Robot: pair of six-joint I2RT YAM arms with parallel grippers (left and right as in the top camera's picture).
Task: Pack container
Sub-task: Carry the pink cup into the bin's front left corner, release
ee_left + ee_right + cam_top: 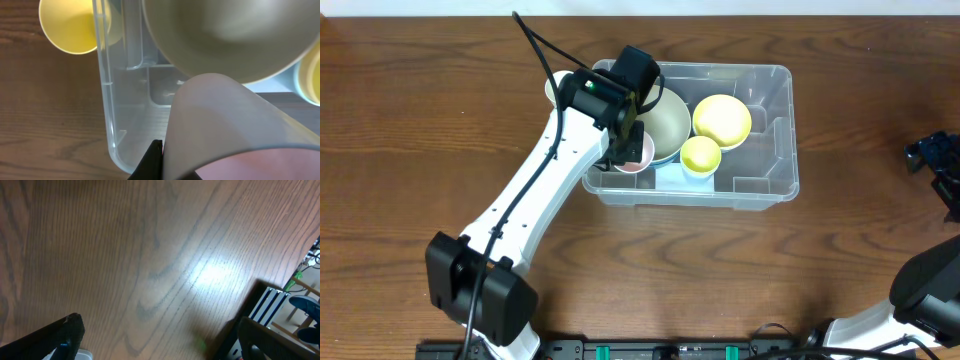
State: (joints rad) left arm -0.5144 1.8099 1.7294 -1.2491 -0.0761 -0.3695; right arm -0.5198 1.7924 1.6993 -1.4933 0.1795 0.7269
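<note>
The clear container (772,120) sits mid-table. It holds a large grey-green bowl (665,120), a yellow bowl (722,119) and a small yellow cup (700,155) on a light blue piece (672,176). My left gripper (630,142) is above the container's left end, shut on the rim of a pink bowl (638,156). In the left wrist view a black finger (159,161) presses the pink bowl's wall (225,125), with the container wall (106,100) beside it and the grey-green bowl (225,35) above. My right gripper (932,152) is open over bare table (160,340).
A yellow cup (70,25) lies on the wooden table just outside the container's left wall; in the overhead view (551,88) the left arm mostly hides it. The table's edge and a rack (270,305) show in the right wrist view.
</note>
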